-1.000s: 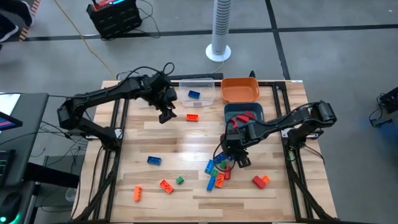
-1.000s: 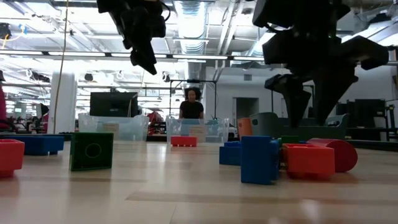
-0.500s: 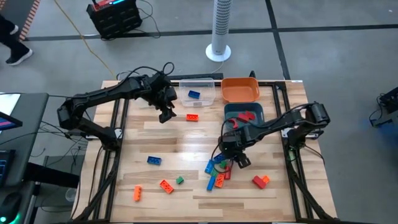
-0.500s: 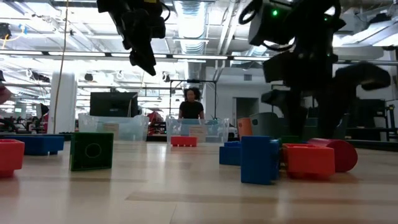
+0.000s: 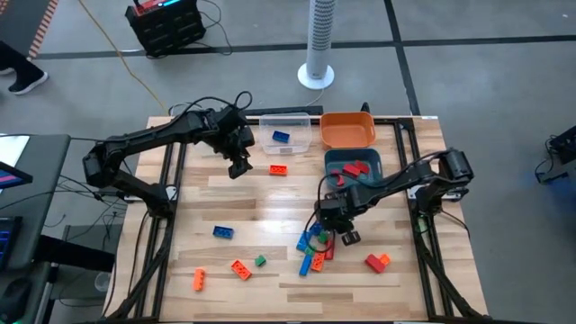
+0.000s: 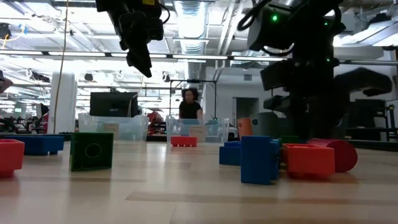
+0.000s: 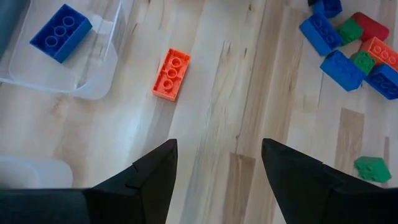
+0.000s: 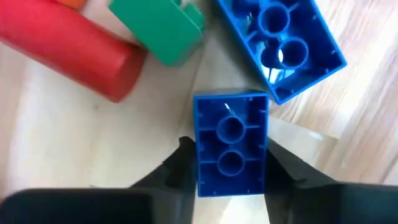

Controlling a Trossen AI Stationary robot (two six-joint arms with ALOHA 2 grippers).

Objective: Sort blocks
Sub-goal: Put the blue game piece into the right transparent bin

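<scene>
Right gripper (image 5: pixel 335 230) is down at the central cluster of blocks (image 5: pixel 315 250), fingers (image 8: pixel 177 171) closed in on either side of 1 blue 2-stud block (image 8: pixel 231 143) — the wrist view shows the block sitting between both fingers, touching them. Just beside it in that view: a larger blue block (image 8: pixel 280 43) lying hollow side up, a green block (image 8: pixel 160 25) and a red cylinder piece (image 8: pixel 68 53). Low view puts the right gripper behind the blue (image 6: pixel 257 158) and red (image 6: pixel 310 160) blocks of the cluster.

Left gripper (image 5: pixel 238 164) hovers above the table near the clear bin (image 5: pixel 286 131), fingers (image 7: pixel 152 180) partly open, nothing between them. Its wrist view looks down on 1 orange 2x4 block (image 7: pixel 171 74) lying on the wood just beside the clear bin; 1 blue block (image 7: pixel 60 33) sits inside that bin.

Other blocks on the table (image 5: pixel 270 202):
- 1 blue block (image 5: pixel 223 232) alone, left of the cluster
- 2 orange blocks (image 5: pixel 199 279), (image 5: pixel 239 269) and 1 small green one (image 5: pixel 260 261) near the front edge
- red and orange pair (image 5: pixel 376 262) touching, right of the cluster

Bins at the far side — orange bin (image 5: pixel 348 130) beside the clear one, teal bin (image 5: pixel 354 168) in front of it holding red blocks (image 5: pixel 353 168).

A person (image 6: pixel 191 104) stands in the room beyond the table.
</scene>
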